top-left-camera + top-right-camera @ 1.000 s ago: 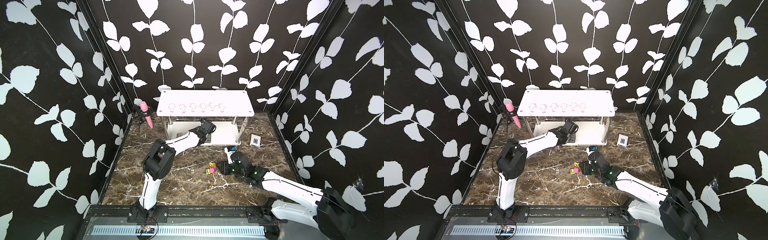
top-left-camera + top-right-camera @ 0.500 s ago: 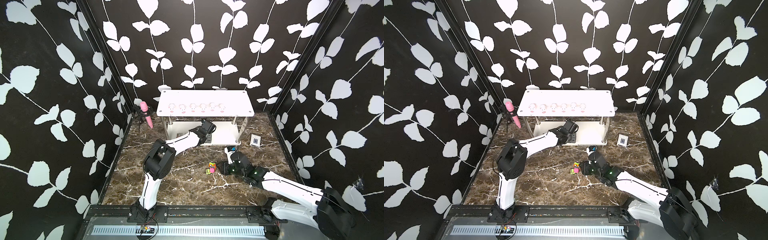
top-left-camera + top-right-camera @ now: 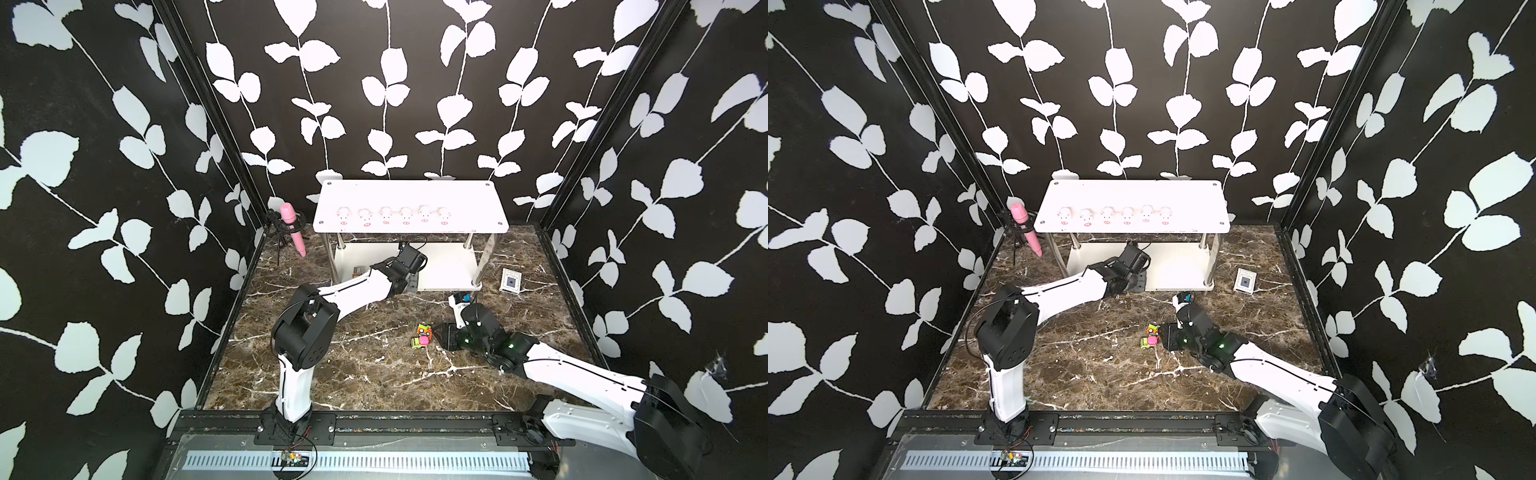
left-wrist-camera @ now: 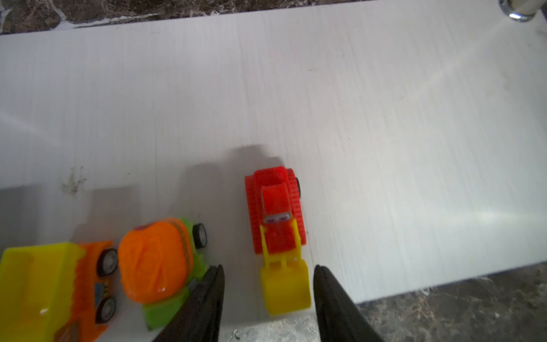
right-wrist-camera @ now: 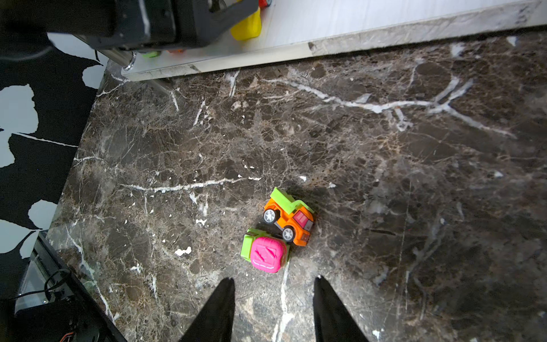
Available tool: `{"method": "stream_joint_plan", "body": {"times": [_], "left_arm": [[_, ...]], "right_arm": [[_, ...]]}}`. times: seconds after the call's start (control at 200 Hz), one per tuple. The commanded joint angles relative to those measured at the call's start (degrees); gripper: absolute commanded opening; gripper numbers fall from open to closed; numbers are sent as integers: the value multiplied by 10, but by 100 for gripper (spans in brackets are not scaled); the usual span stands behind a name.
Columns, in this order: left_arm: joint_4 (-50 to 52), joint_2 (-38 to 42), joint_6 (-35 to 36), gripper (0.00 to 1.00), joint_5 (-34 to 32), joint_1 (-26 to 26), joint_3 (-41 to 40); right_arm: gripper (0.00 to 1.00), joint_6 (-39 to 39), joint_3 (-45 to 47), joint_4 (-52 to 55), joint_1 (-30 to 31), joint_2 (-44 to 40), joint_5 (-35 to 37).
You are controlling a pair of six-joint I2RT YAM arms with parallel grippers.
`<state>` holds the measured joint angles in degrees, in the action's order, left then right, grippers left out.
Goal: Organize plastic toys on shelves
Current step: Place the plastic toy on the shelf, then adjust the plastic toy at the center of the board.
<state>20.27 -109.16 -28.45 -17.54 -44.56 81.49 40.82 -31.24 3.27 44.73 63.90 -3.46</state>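
Hovering over the marble floor [image 5: 414, 177], the right gripper [image 5: 273, 279] stands partly open and empty, just short of a pink-drum mixer [image 5: 265, 254] that touches an orange truck [image 5: 288, 219]. Farther back, the left gripper [image 4: 268, 266] stands open astride the yellow bucket [image 4: 285, 293] of a red bulldozer [image 4: 276, 213] at the front edge of the lower board [image 4: 384, 118]; one pad [image 4: 325, 284] appears to graze it. An orange mixer [image 4: 157, 260] and a yellow dump truck [image 4: 38, 284] sit alongside. Six pigs [image 3: 392, 215] line the upper board [image 3: 411, 193] near its front edge.

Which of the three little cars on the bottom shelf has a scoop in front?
The red bulldozer: its yellow scoop sits between the left end effector's open jaws. The dump truck and mixer have none.
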Motion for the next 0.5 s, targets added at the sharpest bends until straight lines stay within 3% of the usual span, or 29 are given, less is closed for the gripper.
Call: {"method": "stream_joint_plan", "body": {"times": [0.0,0.225,0.33,0.495], "left_arm": [[0,52,18,50,-16,-16,-22],[16,120,19,46,-25,-55,-95],[29,145,12,35,-6,-76,-129],[7,147,-10,29,83,-84,-185]], "right_arm": [[45,2,16,-5,-1,-4,2],[44,-9,11,-3,-1,27,-17],[41,-16,10,-11,2,53,-36],[31,-27,-3,-2,25,94,-32]]}}
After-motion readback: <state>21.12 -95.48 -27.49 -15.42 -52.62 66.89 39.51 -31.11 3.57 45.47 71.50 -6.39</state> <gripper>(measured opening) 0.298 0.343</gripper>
